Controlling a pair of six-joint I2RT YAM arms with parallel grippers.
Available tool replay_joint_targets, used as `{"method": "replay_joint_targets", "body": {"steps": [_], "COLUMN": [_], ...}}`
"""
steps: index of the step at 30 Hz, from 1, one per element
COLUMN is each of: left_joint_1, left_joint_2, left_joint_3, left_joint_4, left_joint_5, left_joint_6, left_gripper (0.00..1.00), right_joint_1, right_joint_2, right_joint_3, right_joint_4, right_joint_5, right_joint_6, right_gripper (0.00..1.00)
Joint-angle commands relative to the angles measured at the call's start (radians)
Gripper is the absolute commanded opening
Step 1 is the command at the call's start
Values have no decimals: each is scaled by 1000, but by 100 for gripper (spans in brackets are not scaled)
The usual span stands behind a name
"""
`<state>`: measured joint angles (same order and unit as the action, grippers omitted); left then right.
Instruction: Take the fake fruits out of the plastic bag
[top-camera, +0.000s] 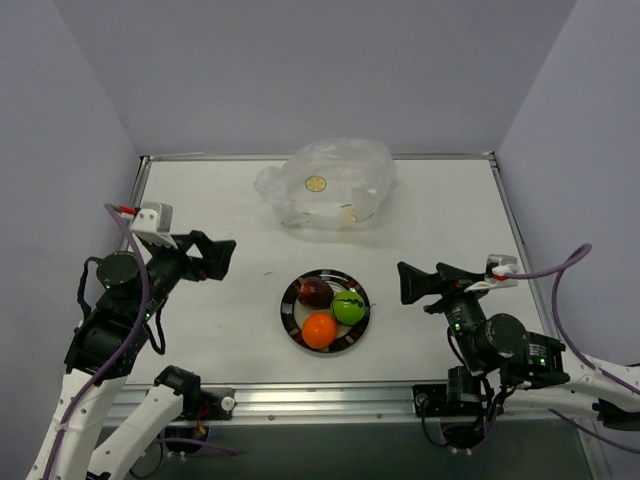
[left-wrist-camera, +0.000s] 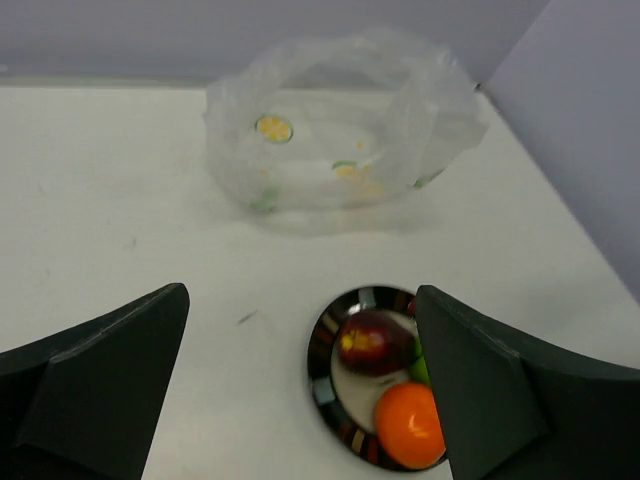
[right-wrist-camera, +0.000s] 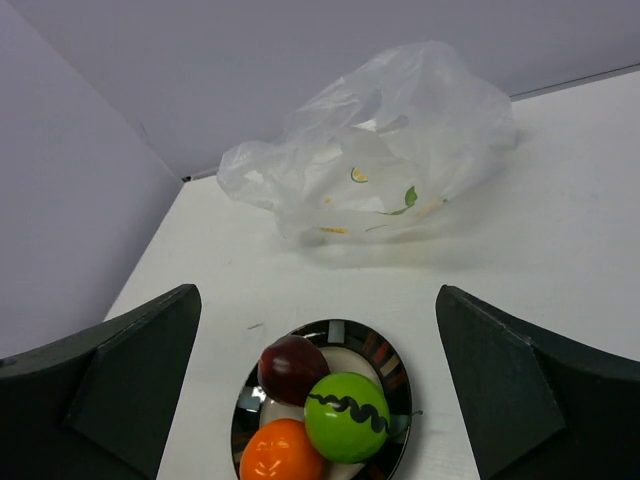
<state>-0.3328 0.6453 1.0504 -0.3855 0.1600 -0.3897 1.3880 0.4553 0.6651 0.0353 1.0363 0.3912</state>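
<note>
The flat white table (top-camera: 200, 200) carries everything here. At its far side lies the clear, wrinkly thin-film plastic bag (top-camera: 330, 185), slumped and well apart from both arms. The black two-finger left gripper (top-camera: 222, 258) and its twin, the right gripper (top-camera: 410, 283), hover on either side of the round, dark-rimmed glossy plate (top-camera: 287, 312). Both have their jaws spread wide and hold nothing. On the plate sit all three fake fruits, touching one another: the glossy round orange fruit (top-camera: 319, 329) nearest the arms, the bright green fruit (top-camera: 348, 306) on the right, and the dark maroon fruit (top-camera: 314, 292) toward the bag.

With the fruits out of the plastic bag, I judge the emptying done. What remains is to draw the arms away cleanly. Each should lift or back off along its own side, not sweep across the plate, since the round fruits would roll at a nudge.

The overhead view alone shows both grippers at once and how far each stands from the plate. The left wrist view shows the small round yellow sticker (left-wrist-camera: 273, 128) on the bag's near face, but its own finger (left-wrist-camera: 470, 390) hides most of the green fruit. The right wrist view shows all three fruits and a dark squiggle across the green one (right-wrist-camera: 346, 416). Small yellow and green patches show through the film (right-wrist-camera: 380, 150). They look like print rather than a fourth fruit, though the blur leaves that uncertain.
</note>
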Motion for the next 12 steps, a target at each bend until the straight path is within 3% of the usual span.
{"method": "replay_joint_targets", "body": {"steps": [1, 7, 12], "left_joint_1": [-2, -2, -2], "left_joint_2": [-68, -220, -269], "left_joint_3": [-94, -135, -127], "left_joint_4": [-208, -222, -199], "left_joint_5": [-7, -50, -71], "left_joint_6": [78, 101, 107], "left_gripper": [94, 94, 94], "right_joint_1": [0, 0, 0], "right_joint_2": [-91, -159, -103], "right_joint_3": [1, -16, 31], "right_joint_4": [-28, -29, -29], "right_joint_5": [65, 79, 91], "right_joint_6": [8, 21, 11], "right_gripper": [100, 100, 100]}}
